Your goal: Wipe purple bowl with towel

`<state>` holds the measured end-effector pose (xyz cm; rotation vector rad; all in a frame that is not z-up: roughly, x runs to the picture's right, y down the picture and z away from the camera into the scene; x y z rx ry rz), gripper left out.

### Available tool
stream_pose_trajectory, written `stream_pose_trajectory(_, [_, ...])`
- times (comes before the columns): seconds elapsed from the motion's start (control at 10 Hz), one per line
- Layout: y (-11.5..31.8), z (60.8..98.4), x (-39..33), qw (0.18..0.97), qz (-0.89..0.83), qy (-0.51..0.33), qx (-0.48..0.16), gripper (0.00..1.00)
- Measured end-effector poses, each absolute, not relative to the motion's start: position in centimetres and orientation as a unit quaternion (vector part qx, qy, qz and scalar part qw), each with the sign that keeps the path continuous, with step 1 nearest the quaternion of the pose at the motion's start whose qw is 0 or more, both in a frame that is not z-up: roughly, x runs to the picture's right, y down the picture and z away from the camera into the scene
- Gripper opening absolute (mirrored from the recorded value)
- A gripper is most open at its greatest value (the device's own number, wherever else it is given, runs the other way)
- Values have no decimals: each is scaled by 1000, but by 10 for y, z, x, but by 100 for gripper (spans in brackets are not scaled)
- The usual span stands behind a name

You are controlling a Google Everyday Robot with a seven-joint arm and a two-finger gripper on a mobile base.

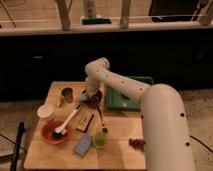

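Observation:
The purple bowl [95,99], small, round and dark maroon, sits on the wooden table [60,160] just left of the green tray. My gripper [89,96] is at the end of the white arm and reaches down right at the bowl's left rim, covering part of it. A small pale bit [79,98] shows at the gripper's left side. I cannot tell whether it is the towel. No other towel is in view.
An orange-red bowl [50,135] with a white-handled brush [68,121] is at the front left. Around it are a white cup [46,112], a metal cup [66,94], a green tray [120,100], a green cup [99,141], a blue sponge [83,145], a tan block [85,121] and a brown item [136,143].

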<state>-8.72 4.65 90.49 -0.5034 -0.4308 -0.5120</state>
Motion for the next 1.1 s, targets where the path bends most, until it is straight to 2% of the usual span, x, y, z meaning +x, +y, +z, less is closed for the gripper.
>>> stream_pose_trajectory(0.3, [57,898,-56,912,-249,-191,-264,0])
stream_pose_trajectory(0.6, [40,905,-32,923,-233,-167,-258,0])
stream_pose_trajectory(0.9, [16,919,-37,928,-236,-157,-243,0])
stream_pose_trajectory(1.1, [12,924,-66,921,-257,-169,-240,0])
